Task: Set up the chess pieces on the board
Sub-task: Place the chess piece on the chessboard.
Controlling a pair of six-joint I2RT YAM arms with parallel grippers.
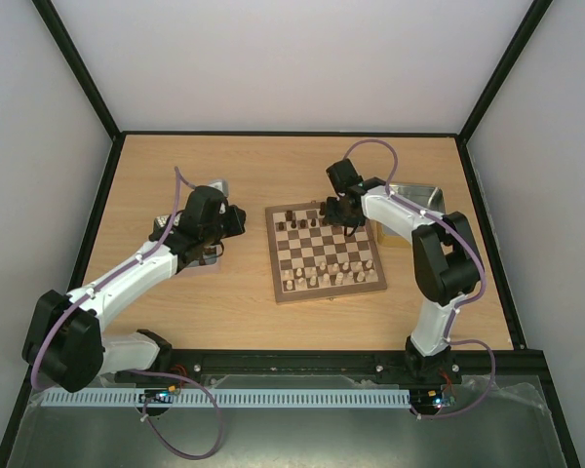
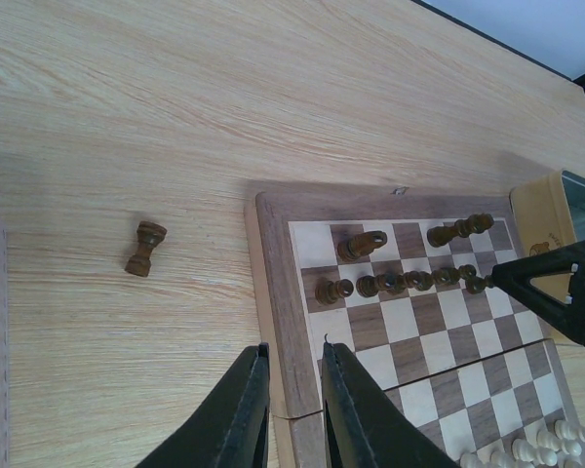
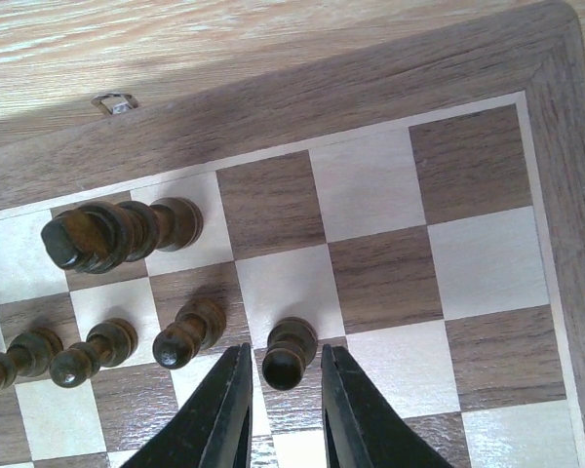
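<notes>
The chess pieces [image 2: 400,283] fill most of the far pawn row of the board [image 1: 327,290]; the back row is mostly bare. The right claw [image 3: 285,349] straddles a pawn [image 3: 285,363] there, jaws slightly apart. A rook [image 2: 145,249] sits on the counter [image 2: 127,97] left of the board, beyond the narrowly parted, empty left claw [image 2: 292,346].

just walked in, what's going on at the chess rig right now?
The two arms are setting the dark chess pieces on the board. The right gripper is down over the far side, fingers either side of a dark pawn standing at the end of the pawn row. Slim gaps suggest it isn't gripped. The left gripper hovers empty, narrowly open, at the board's left edge. A dark rook sits on the table left of the board, and several back-row squares are bare.
</notes>
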